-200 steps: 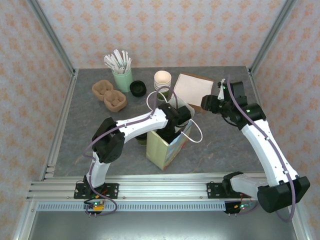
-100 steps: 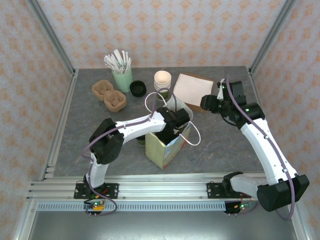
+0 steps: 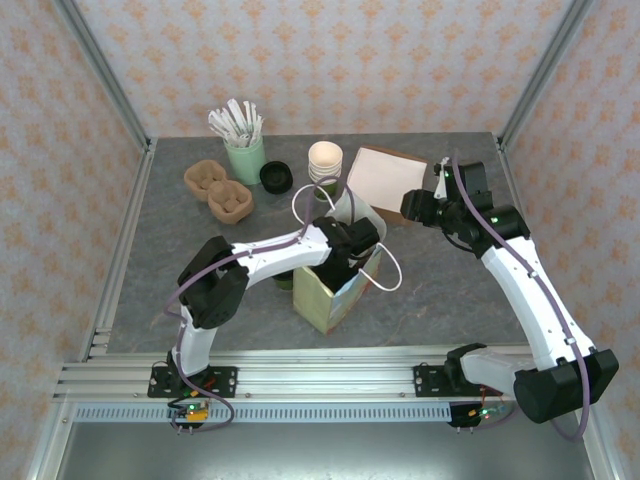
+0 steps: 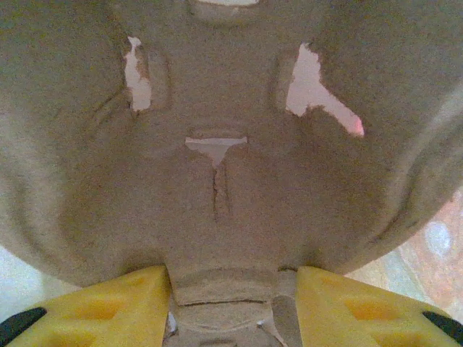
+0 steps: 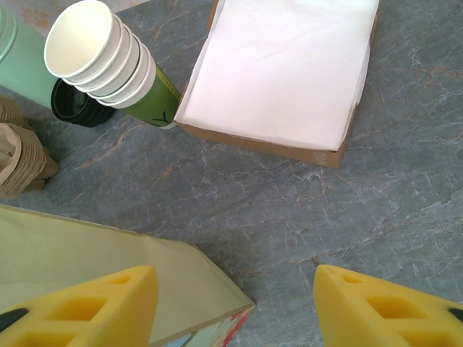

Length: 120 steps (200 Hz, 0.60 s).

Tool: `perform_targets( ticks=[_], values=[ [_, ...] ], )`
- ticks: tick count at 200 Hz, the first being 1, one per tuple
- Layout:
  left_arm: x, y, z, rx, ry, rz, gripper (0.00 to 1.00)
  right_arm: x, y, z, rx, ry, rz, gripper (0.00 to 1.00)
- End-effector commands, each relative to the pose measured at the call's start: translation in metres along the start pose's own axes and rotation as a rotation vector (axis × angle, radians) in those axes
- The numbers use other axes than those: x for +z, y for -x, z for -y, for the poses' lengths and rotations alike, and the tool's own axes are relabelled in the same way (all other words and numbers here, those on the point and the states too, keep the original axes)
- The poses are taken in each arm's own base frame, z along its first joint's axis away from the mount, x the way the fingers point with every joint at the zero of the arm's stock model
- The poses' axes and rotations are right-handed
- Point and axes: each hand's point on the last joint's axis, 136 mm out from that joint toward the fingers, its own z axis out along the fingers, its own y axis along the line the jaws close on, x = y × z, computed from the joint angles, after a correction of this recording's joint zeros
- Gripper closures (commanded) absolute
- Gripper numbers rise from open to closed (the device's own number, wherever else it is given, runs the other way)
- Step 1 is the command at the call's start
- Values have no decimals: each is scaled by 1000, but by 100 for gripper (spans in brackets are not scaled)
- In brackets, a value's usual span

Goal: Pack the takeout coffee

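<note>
A pale green paper bag (image 3: 322,297) stands mid-table, and my left gripper (image 3: 347,262) reaches down into its mouth. In the left wrist view a brown pulp cup carrier (image 4: 231,144) sits right against the camera. A tab of it lies between the yellow fingers (image 4: 108,303) of my left gripper (image 4: 231,282), and I cannot make out whether they press on it. The takeout coffee (image 3: 284,280) peeks out green and dark under my left forearm, just left of the bag. My right gripper (image 5: 233,280) hovers open over bare table beside the bag's corner (image 5: 108,282).
At the back stand a mint tumbler of white sticks (image 3: 243,150), two pulp carriers (image 3: 222,190), black lids (image 3: 276,177), a stack of cream cups (image 3: 325,162) and a flat box of white paper (image 3: 383,180). The cups (image 5: 101,54) and the box (image 5: 282,72) lie ahead of the right gripper.
The left wrist has shifted slightly over the bag, and the bag's mouth and white handle have moved a little with it. The right arm has stayed still.
</note>
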Motion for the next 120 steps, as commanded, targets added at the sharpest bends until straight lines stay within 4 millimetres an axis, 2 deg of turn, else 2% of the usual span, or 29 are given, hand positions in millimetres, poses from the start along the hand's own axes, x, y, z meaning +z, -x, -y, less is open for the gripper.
perform_targets(
  ticks=[1,16,48,71,103,107,120],
  values=[
    [6,-9,-5,-17,30,-2,50,0,-1,1,11,0,9,41],
    [2,-7,-7,-17,39,7,50,0,-1,2,11,0,6,41],
    [-23,5,-5,-22,36,75,47,-1,0,0,11,5,8,41],
    [-33,8,-7,-22,45,95,44,-1,1,-1,15,9,8,41],
    [-39,11,-7,-22,50,101,36,-1,0,0,15,6,5,41],
    [-50,12,-7,-23,42,128,35,-1,0,0,17,7,6,41],
    [-55,14,-7,-21,44,139,33,-1,0,0,15,7,6,41]
  ],
)
